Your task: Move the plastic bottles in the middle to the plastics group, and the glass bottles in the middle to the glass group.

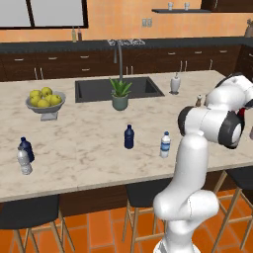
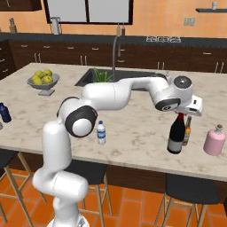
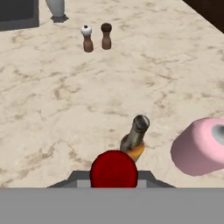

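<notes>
The wine bottle was stood on the bench touching or just beside the amber glass bottle, with the gripper at its red-foil top; whether the fingers were clamped on it could not be told. Risk judged: either bottle could be toppled if the wine bottle were nudged sideways on release. Counted: one wine bottle, one amber bottle, one pink bottle, two middle plastic bottles, two grouped plastic bottles.

No lettering, brand, number or sign can be read anywhere. The clear bottle on the tabletop carries a blue-white label, and the wine bottle a pale one, but both are too small and blurred; whatever marks they bear may be print, though no character is legible.
</notes>
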Robot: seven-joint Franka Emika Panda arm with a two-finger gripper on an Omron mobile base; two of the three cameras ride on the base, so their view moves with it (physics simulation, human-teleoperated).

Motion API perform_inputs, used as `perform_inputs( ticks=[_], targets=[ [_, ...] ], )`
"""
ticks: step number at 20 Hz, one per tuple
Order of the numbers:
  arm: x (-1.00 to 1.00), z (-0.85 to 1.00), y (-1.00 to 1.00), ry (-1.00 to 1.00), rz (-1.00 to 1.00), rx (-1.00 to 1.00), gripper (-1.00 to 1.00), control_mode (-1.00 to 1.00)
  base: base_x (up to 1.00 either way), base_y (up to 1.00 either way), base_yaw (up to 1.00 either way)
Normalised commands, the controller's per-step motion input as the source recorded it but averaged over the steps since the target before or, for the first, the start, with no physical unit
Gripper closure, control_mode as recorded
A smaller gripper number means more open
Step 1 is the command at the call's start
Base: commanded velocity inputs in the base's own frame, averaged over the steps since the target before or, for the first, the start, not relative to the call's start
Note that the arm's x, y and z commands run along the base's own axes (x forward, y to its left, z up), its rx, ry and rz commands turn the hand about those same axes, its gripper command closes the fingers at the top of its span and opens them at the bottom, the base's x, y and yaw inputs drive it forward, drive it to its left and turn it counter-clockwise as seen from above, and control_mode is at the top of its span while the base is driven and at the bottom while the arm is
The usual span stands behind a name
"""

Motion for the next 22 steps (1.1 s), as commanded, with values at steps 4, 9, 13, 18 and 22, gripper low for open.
perform_inputs(
  ticks=[4,9,13,18,22],
  targets=[
    [0.04,-0.29,0.0,-0.01,-0.04,0.03,1.0,-1.0,0.0,0.0,0.0],
    [-0.14,-0.49,0.0,0.0,-0.04,0.0,1.0,-1.0,0.0,0.0,0.0],
    [-0.11,-0.34,0.11,0.0,-0.09,0.0,-1.0,-1.0,0.0,0.0,0.0],
    [-0.05,0.09,0.07,-0.01,-0.05,0.06,-1.0,-1.0,0.0,0.0,0.0],
    [-0.16,0.51,0.31,0.04,-0.13,0.06,-1.0,-1.0,0.0,0.0,0.0]
  ],
)
